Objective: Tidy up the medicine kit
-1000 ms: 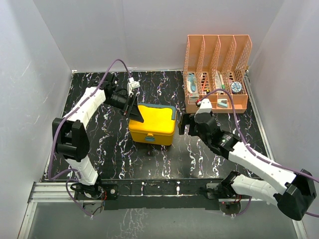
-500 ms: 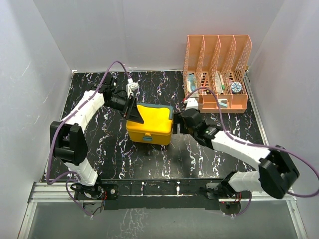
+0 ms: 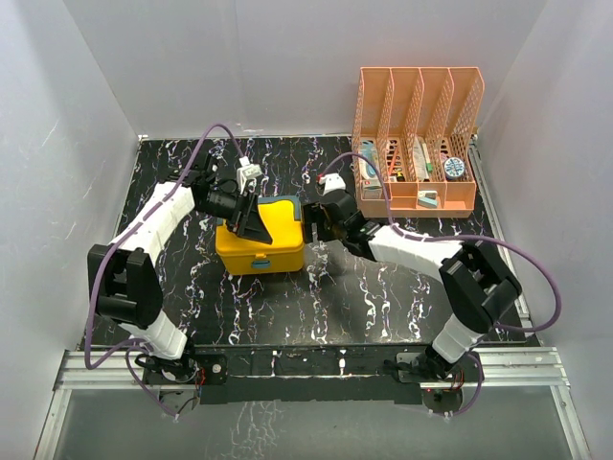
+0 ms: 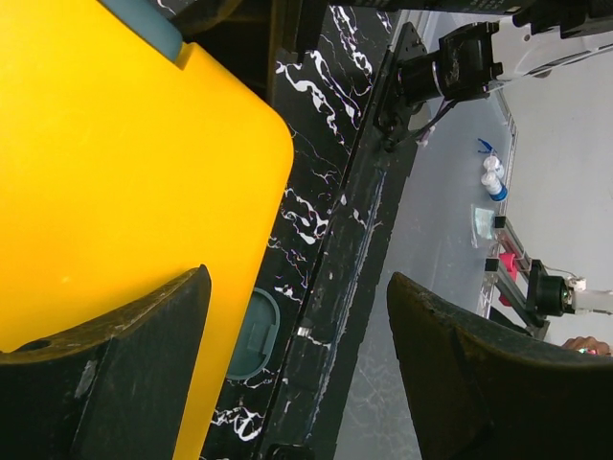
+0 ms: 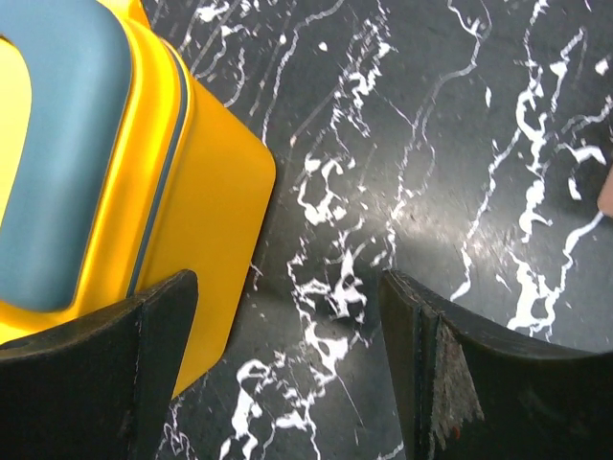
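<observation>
The medicine kit [image 3: 280, 240] is a yellow box with its lid down and a teal latch [image 3: 260, 262] on its front, standing left of the table's middle. My left gripper [image 3: 251, 220] hovers open over the lid; in the left wrist view the gripper [image 4: 299, 355] straddles the kit's front edge, one finger over the yellow lid [image 4: 115, 172], the latch [image 4: 251, 331] below. My right gripper [image 3: 311, 226] is open at the kit's right side. In the right wrist view the gripper [image 5: 287, 359] has its left finger against the kit's yellow wall [image 5: 206, 220], with bare table between the jaws.
An orange mesh file rack [image 3: 417, 144] holding several small items stands at the back right. The black marbled table [image 3: 364, 287] is walled in white on the left, back and right. The arm bases sit on a rail [image 3: 316, 364] at the near edge.
The kit has slid left across the table. My right arm swung left with it at its right side, and my left gripper stayed nearly still over the lid.
</observation>
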Controlling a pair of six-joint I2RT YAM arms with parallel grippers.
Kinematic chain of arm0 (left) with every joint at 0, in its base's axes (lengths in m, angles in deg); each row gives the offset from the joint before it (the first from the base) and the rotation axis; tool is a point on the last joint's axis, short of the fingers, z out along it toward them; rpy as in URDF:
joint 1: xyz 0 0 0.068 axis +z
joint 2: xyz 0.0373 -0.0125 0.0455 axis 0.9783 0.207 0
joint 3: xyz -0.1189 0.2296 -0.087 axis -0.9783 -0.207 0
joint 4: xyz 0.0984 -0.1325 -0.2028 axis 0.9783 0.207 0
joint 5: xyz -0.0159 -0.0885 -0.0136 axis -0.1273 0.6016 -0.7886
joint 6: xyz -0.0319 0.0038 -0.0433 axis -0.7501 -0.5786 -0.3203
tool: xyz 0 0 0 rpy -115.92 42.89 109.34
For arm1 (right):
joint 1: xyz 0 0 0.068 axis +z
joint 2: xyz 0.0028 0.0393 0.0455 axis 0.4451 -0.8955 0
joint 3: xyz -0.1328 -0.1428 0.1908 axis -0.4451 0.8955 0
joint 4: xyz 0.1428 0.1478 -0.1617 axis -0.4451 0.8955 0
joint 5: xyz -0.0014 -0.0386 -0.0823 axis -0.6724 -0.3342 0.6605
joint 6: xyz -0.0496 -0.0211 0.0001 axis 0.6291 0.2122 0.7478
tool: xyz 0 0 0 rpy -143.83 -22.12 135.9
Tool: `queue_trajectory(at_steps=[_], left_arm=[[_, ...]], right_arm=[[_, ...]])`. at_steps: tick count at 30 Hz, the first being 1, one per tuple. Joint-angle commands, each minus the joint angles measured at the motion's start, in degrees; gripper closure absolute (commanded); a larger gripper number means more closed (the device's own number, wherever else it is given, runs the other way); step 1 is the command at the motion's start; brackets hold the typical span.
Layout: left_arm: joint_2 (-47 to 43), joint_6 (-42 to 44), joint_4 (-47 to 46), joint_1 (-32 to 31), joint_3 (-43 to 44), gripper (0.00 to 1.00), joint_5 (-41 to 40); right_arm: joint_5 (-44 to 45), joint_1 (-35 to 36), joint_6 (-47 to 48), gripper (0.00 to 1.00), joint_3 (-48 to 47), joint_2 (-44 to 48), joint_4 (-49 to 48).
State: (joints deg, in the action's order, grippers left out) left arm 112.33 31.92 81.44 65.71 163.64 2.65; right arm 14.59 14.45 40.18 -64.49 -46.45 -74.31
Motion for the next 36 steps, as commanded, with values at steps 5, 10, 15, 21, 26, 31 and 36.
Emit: queue_trajectory(at_steps=[5, 10, 15, 21, 26, 31, 36], left_arm=[[-0.8, -1.1, -0.6, 1.2, -4.2, 0.26, -3.4], [-0.4, -2.2, -1.7, 2.2, -2.6, 0.26, -3.7], [-0.7, -4.1, -1.9, 5.9, 6.4, 0.26, -4.7], [1.6, -5.0, -2.1, 10.9, 17.7, 0.24, -6.4], [7.3, -6.1, -3.8, 13.6, 22.8, 0.24, -8.2], [12.3, -8.2, -7.0, 14.2, 25.0, 0.24, -11.2], [15.6, -8.6, -8.5, 14.2, 26.1, 0.24, -13.8]], right_arm=[[-6.2, 1.1, 0.9, 0.25, -10.9, -6.3, -9.7], [-5.8, 1.4, 1.1, 0.24, -13.7, -9.5, -9.8], [2.4, 1.5, 1.3, 0.24, -8.0, -0.8, -11.6], [9.0, 1.7, 1.1, 0.24, 1.9, 14.9, -11.2], [12.0, 7.0, -0.3, 0.24, 5.9, 21.1, -6.9], [18.5, 18.2, -3.8, 0.26, 7.7, 18.7, -6.4], [24.8, 27.6, -7.3, 0.27, 6.6, 12.0, -8.1]])
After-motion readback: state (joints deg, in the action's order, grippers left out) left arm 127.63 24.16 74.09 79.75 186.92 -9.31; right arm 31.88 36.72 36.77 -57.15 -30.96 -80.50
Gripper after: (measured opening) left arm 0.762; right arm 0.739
